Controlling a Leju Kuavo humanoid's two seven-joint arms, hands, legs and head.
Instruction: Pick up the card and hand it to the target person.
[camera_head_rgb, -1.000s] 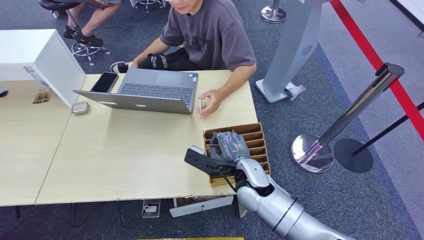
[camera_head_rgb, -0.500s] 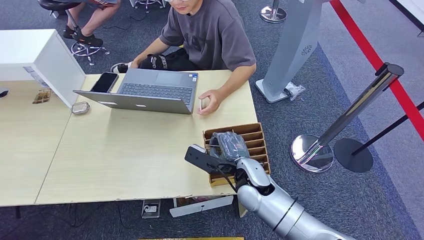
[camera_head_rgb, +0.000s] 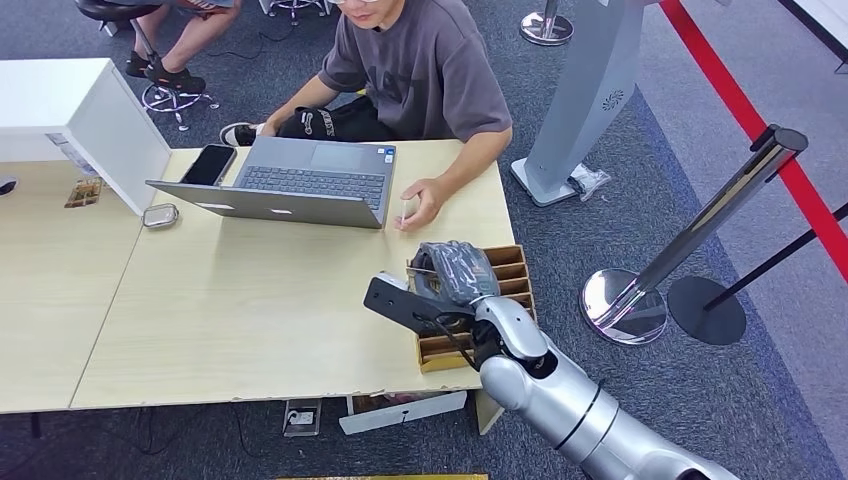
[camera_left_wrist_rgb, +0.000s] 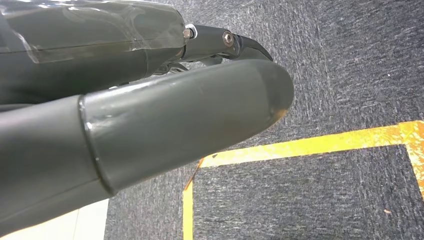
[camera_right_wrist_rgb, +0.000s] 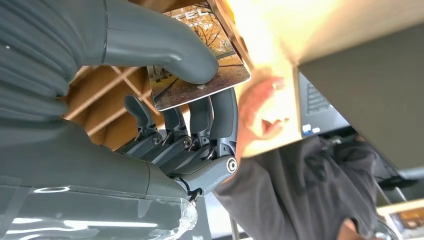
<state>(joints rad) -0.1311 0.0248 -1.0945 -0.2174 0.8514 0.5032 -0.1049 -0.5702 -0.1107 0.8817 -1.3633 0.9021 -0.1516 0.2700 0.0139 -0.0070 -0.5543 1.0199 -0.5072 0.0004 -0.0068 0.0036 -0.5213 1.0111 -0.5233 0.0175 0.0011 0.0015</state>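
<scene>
right hand (camera_head_rgb: 452, 275): lower centre of head view, over slotted wooden box (camera_head_rgb: 512, 290); pinching card (camera_right_wrist_rgb: 200, 67).
left hand (camera_left_wrist_rgb: 150, 100): nothing seen in grip.

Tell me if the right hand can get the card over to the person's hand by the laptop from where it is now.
Probably yes. The right hand already grips the card above the slotted wooden box, and bare tabletop lies between it and the person's hand.
</scene>
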